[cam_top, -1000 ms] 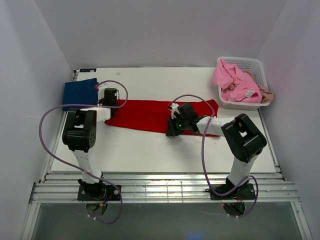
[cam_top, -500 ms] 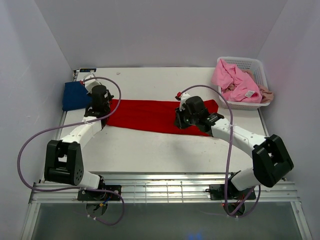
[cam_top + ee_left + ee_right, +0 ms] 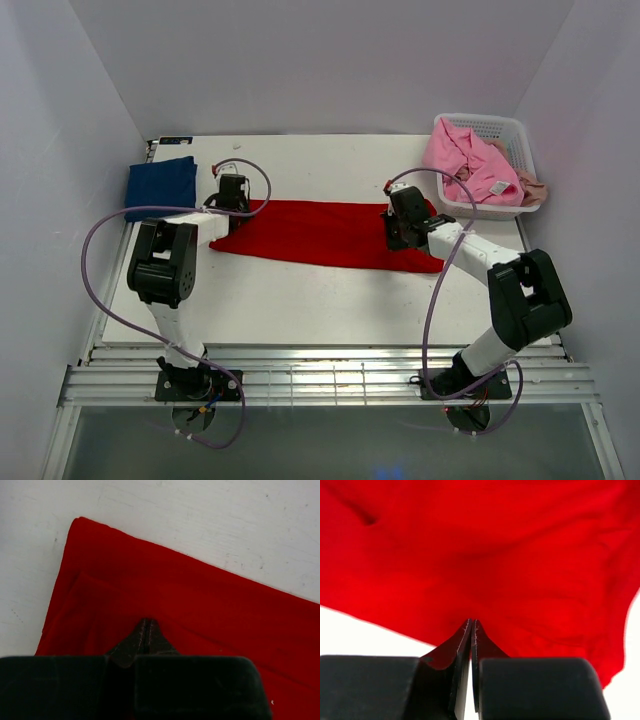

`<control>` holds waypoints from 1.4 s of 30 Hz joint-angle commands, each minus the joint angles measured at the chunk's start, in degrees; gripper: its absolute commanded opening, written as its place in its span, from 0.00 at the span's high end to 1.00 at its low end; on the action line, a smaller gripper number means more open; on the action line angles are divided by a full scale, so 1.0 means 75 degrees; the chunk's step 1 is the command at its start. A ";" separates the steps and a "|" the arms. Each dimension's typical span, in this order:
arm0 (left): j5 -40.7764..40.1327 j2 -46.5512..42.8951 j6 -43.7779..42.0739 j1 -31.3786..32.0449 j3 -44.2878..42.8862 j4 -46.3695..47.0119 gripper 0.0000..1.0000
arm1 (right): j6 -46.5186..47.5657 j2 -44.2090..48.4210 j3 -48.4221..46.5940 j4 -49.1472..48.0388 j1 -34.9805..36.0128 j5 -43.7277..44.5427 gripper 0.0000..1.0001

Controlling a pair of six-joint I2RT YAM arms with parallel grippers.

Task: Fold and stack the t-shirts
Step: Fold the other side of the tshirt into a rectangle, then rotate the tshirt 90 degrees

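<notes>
The red t-shirt [image 3: 320, 232] lies left-to-right across the counter [image 3: 300, 295] mid-frame, with the left pincer [image 3: 145, 626] at its left end and the right pincer [image 3: 471, 625] near its right, both closed together.

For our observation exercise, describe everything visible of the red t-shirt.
The red t-shirt is soft, plain bright cloth, laid as a long band lying flat across the white table, lightly creased. The left end effector is shut at its left end, the right end effector shut near its right end; whether either pinches cloth is unclear.
</notes>
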State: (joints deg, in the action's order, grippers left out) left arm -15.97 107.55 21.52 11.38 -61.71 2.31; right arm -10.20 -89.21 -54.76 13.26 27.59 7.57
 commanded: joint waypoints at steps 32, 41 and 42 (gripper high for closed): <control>-0.0601 -0.5079 0.3351 0.1529 0.4713 -0.1899 1.00 | 0.0925 -0.4287 -0.3654 0.0611 -0.1136 -0.0285 0.92; -0.0860 -0.7425 0.3552 0.1729 0.4724 -0.3869 1.00 | 0.1301 -0.5143 -0.5318 0.0939 -0.1253 -0.0177 0.92; -0.0801 -0.7542 0.3669 0.1729 0.4887 -0.4044 1.00 | 0.1324 -0.5237 -0.5482 0.0998 -0.1265 -0.0236 0.92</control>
State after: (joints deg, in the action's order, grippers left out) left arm -21.54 52.95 46.72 23.88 -26.09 -20.62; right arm -2.31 -125.03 -92.73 16.97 18.74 5.61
